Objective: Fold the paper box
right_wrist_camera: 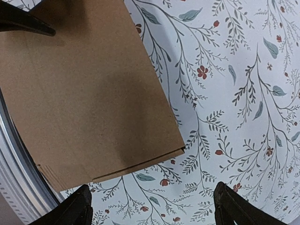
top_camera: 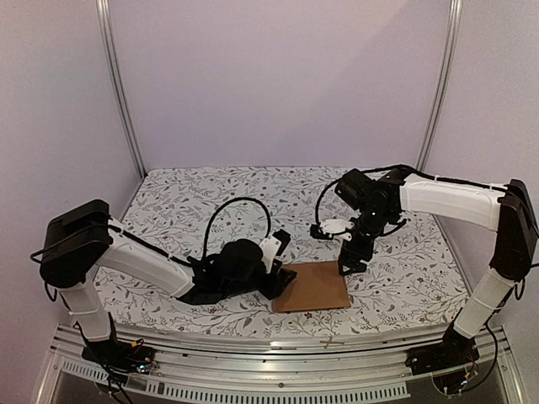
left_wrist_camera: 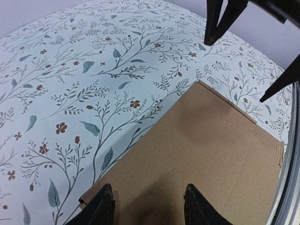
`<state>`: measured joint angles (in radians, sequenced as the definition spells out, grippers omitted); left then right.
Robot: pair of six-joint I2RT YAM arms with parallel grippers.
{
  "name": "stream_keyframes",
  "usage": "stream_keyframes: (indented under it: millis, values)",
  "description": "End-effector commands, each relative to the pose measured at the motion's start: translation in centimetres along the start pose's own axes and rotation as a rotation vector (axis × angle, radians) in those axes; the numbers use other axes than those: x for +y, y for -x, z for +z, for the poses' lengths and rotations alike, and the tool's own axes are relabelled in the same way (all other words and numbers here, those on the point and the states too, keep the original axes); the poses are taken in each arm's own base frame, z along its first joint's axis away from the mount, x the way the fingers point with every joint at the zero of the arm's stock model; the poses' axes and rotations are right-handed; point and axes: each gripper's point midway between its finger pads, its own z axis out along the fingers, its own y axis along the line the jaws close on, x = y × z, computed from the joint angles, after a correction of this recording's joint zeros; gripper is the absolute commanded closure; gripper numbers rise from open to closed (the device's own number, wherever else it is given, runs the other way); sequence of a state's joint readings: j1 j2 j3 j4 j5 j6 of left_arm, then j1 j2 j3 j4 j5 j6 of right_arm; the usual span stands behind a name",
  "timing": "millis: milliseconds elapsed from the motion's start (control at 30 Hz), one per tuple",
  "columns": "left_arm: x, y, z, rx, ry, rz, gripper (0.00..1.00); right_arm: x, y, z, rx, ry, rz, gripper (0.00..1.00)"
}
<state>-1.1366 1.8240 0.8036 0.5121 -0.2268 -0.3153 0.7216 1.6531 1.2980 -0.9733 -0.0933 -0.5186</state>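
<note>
The paper box point(top_camera: 312, 287) lies flat on the table point(top_camera: 194, 202), close to the near edge and roughly midway between the two arms. The left gripper point(top_camera: 280, 282) sits at the box's left edge, its fingers over the cardboard. The right gripper point(top_camera: 348, 265) stands at the far right corner.

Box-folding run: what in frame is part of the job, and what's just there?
Part of the job:
- paper box, lying flat, folded
- left gripper, open, at the box's edge
- right gripper, open, just off its far edge

Just there:
- floral tablecloth
- metal rail
- frame posts
</note>
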Motion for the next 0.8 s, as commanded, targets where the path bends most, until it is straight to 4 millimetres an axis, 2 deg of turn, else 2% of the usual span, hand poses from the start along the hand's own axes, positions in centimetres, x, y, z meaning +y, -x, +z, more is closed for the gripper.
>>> stream_keyframes:
  millis: [0,67,233,433,600,767]
  values:
    - [-0.1,3.6,-2.1,-0.051,0.023,-0.017,0.49,0.2,1.2,2.3,-0.003,0.057,0.076,0.14]
    - [0.2,3.2,-2.6,-0.032,0.031,-0.072,0.49,0.0,0.9,3.4,0.025,0.058,0.081,0.17]
    - [1.3,-0.3,-4.0,0.046,0.050,-0.239,0.50,0.5,0.1,4.8,0.061,0.084,0.100,0.21]
    - [-0.3,-2.6,-4.4,0.087,0.001,-0.348,0.50,1.0,-1.2,5.5,0.091,0.089,0.130,0.21]
    - [-1.9,-3.6,-3.4,0.123,-0.062,-0.368,0.50,4.2,-1.0,4.9,0.071,0.271,0.135,0.21]
    - [-2.7,-4.1,-2.8,0.146,-0.105,-0.395,0.53,4.8,-0.9,4.2,0.058,0.299,0.142,0.21]
